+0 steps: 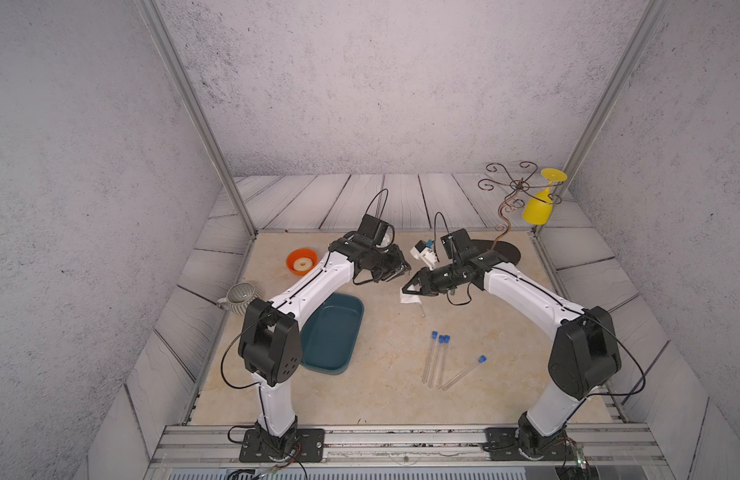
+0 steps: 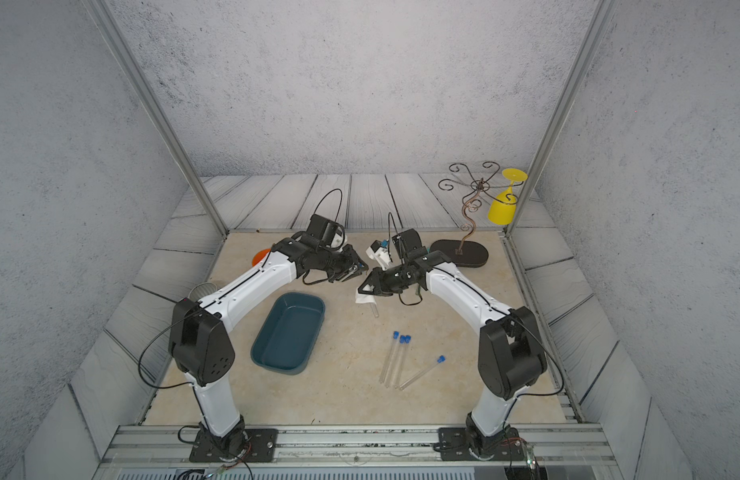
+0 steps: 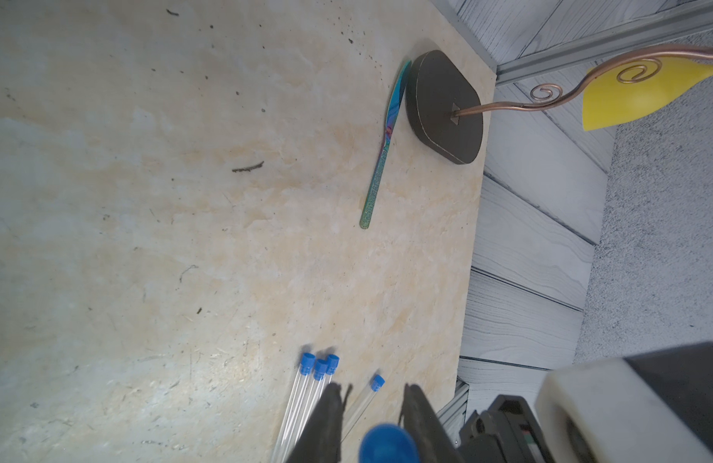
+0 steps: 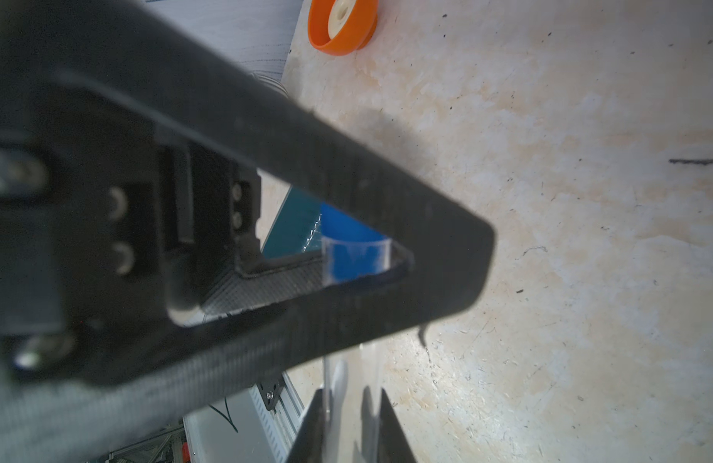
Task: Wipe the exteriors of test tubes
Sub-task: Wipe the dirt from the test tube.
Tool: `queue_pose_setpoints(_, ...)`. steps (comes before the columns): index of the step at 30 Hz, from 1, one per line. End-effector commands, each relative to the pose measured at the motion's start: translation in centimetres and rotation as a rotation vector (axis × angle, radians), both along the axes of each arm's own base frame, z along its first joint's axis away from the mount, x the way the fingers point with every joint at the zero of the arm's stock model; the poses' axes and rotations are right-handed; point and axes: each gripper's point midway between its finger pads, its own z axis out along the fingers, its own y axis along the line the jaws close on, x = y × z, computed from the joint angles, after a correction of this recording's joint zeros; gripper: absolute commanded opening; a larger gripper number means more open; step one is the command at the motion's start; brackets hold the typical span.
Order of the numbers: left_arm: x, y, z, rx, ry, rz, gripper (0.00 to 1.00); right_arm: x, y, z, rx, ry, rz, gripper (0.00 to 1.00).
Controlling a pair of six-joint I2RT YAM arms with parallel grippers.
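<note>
nearest the bases, four clear, pencil-thin test tubes [image 1: 436, 359] with blue caps lie loose on the beige marbled table [image 1: 380, 399], three bunched and one angled just beside them, near a dark teal plastic tray [image 1: 333, 332]. farther in, the fifth tube [image 1: 421, 309] is held between the arms. the right gripper [image 1: 407, 290] is pressed onto a white cloth [image 1: 409, 297] wrapped around it, and the tube's rounded end pokes out below. the left gripper [image 1: 404, 269] is just closing on the capped end. that hold looks set to sit on the cap alone, so a tug from the cloth could pull the cap off or drop the tube. if the arms pull out of line, the thin tube could crack. farthest back, a brown wire stand [image 1: 505, 203] carries a yellow goblet [image 1: 536, 208], well apart.
</note>
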Motion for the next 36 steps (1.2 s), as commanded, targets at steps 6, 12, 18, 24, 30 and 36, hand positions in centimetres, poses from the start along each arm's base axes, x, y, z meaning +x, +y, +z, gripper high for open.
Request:
queue_pose_setpoints(6, 0.3, 0.0, -0.5, 0.026, -0.006, -0.006, 0.10, -0.2, 0.1, 1.8, 0.025, -0.040, 0.018, 0.17)
queue_pose_setpoints(12, 0.6, 0.4, -0.4, 0.068, -0.032, -0.015, 0.05, -0.5, -0.2, 1.8, 0.012, -0.039, 0.020, 0.20)
queue_pose_setpoints(18, 0.9, 1.0, -0.4, 0.123, -0.061, -0.030, 0.01, -1.2, -0.8, 1.5, -0.009, -0.035, 0.026, 0.21)
queue_pose_setpoints(24, 0.9, 1.5, -0.5, 0.159, -0.078, -0.042, 0.00, -2.1, -1.3, 1.4, -0.029, -0.023, 0.035, 0.23)
queue_pose_setpoints(30, 0.8, 1.7, -0.6, 0.174, -0.086, -0.052, 0.00, -2.1, -1.3, 1.4, -0.025, -0.013, 0.035, 0.23)
queue_pose_setpoints(36, 0.3, 1.6, -0.4, 0.161, -0.085, -0.059, 0.00, -1.2, -0.9, 1.6, -0.012, -0.013, 0.028, 0.23)
